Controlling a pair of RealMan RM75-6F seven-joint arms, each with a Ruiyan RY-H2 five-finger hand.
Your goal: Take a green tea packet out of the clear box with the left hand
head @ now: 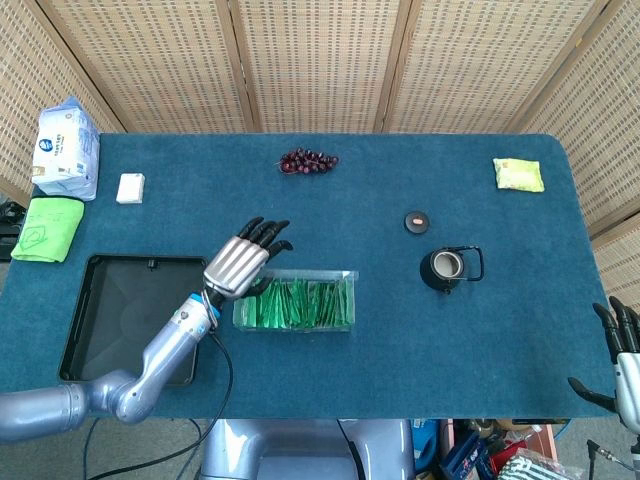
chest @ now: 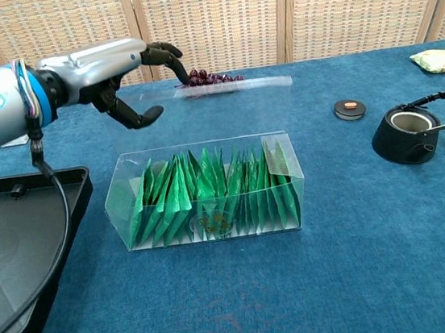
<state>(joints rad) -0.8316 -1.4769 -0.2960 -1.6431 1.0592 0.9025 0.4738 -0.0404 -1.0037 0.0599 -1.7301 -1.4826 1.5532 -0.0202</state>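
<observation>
Our left hand [chest: 105,67] hangs raised above the blue cloth-covered table [head: 400,340], its dark fingers [chest: 162,54] spread and lightly curled around nothing; below it and a little toward our right side sits the clear plastic rectangular box [chest: 209,191], open at the top, with open cloth all round it except on the hand's outer side; the row of green tea packets [chest: 201,193] stands upright and leaning inside that box, apart from the fingers and below them; the box's clear flat lid [chest: 221,89] shows in the chest view at fingertip height, just past the fingers, but we cannot tell whether they touch it; the black shallow plastic tray [head: 130,315] lies just outside the hand, beside the box's near end, under our forearm; beyond the fingertips, toward the far edge, lies the bunch of dark purple grapes [head: 307,160]; well to the right of the box stand the small black teapot [head: 450,267] and its round black lid [head: 417,221]; our right hand [head: 622,360] waits at the table's near right corner, fingers apart and holding nothing.
</observation>
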